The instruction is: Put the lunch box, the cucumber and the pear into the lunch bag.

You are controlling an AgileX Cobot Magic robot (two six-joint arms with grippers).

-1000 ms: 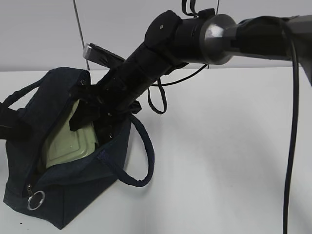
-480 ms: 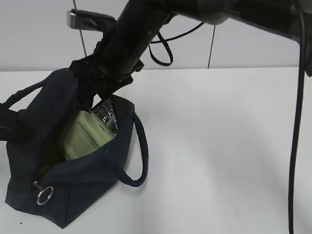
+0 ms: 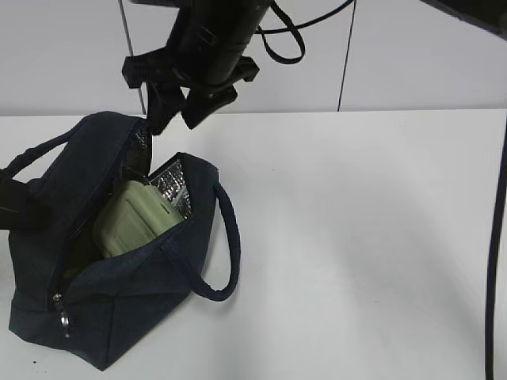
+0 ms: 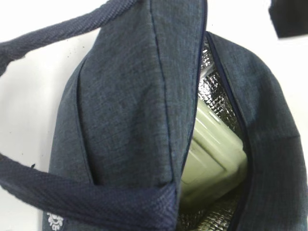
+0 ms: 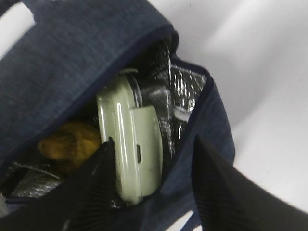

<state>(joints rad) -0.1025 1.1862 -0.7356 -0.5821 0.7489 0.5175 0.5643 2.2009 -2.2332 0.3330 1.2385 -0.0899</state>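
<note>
The dark navy lunch bag [image 3: 135, 309] stands open at the left of the white table. The sage-green lunch box [image 3: 135, 218] lies tilted inside it against the silvery lining; it also shows in the left wrist view [image 4: 216, 154] and the right wrist view [image 5: 134, 149]. The yellow-brown pear [image 5: 67, 144] lies in the bag beside the box. The cucumber is hidden. My right gripper [image 3: 181, 115] hangs open and empty just above the bag's mouth [image 5: 154, 192]. My left gripper [image 3: 12, 202] is at the far left edge, on the bag's rear handle [image 4: 86, 197]; its jaws are hidden.
The bag's front handle [image 3: 226, 253] loops out toward the table's middle. The zipper pull [image 3: 63, 321] hangs at the bag's near left corner. A black cable [image 3: 495, 261] hangs down the right edge. A wall stands behind the table.
My right gripper has risen out of the bag and now hangs above it. The lunch box it was on stays inside, now tilted more upright.
</note>
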